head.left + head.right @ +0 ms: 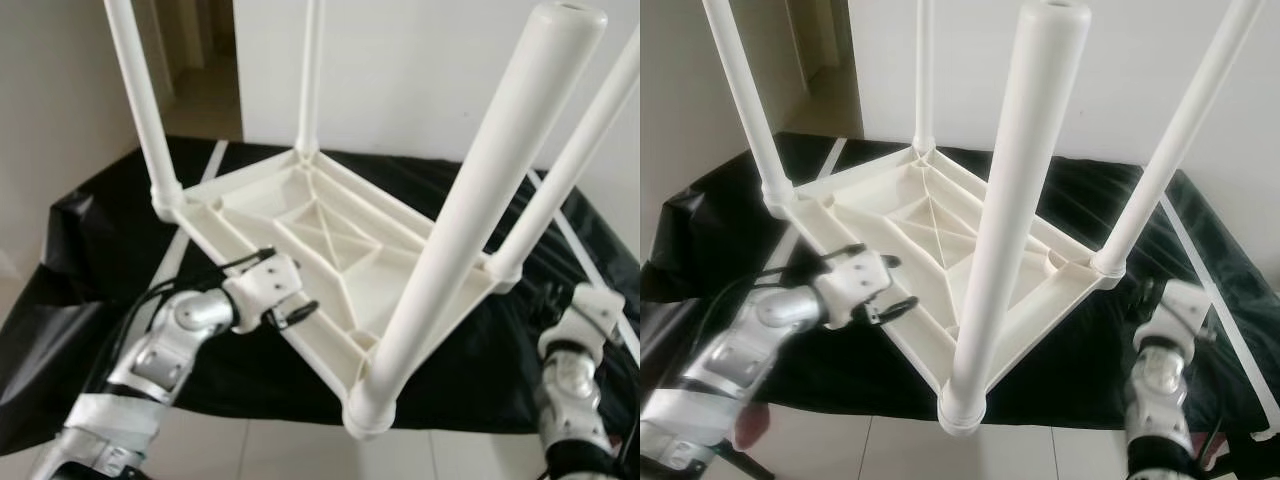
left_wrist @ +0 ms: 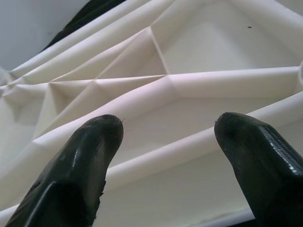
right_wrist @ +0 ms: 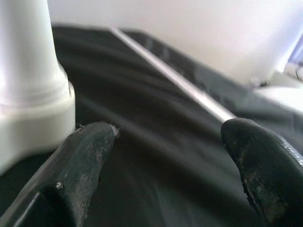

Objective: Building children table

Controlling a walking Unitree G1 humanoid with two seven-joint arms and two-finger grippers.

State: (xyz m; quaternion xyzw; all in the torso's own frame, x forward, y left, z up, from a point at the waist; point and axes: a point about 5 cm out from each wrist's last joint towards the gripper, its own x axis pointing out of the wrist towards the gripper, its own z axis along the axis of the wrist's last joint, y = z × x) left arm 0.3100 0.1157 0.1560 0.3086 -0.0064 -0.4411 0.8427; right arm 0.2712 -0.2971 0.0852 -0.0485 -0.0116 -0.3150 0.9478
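On a surface draped in black cloth [image 1: 90, 260], crossed by pale strips, a white children's table [image 1: 340, 240] is laid upside down, its ribbed underside facing up and four white legs [image 1: 480, 210] rising from its corners. One corner of the table is seen to overhang the near edge of the cloth. The left gripper [image 2: 168, 142] is held over the table's near left rim, its fingers [image 2: 90, 156] spread wide with nothing between them. The right gripper [image 3: 165, 156] is held above the cloth beside the right corner leg socket, fingers likewise spread wide and empty.
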